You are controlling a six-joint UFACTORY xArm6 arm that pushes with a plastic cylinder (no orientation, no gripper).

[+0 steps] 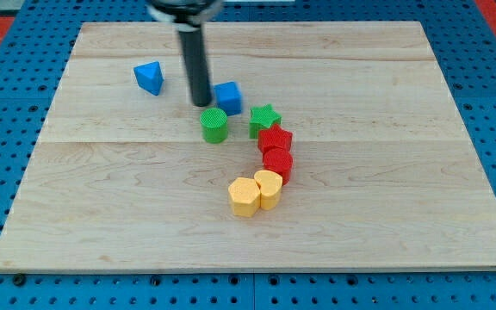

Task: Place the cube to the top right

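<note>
rod tip, my tip (201, 103), sits just left of the blue cube (228, 96), touching or nearly so; it has no fingers to open or close. green cylinder (214, 125) lies just below my tip, blue triangular block (150, 77) to its left. no writing is legible on the wooden board (403, 172).

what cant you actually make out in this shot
- Camera view, view's top: the arm above the rod is cut off by the frame edge and blurred.
- Whether my tip touches the blue cube: they overlap in the picture, so no gap can be checked.
- The lower red block and the two yellow blocks sit packed together, so their exact shapes are unclear.
</note>
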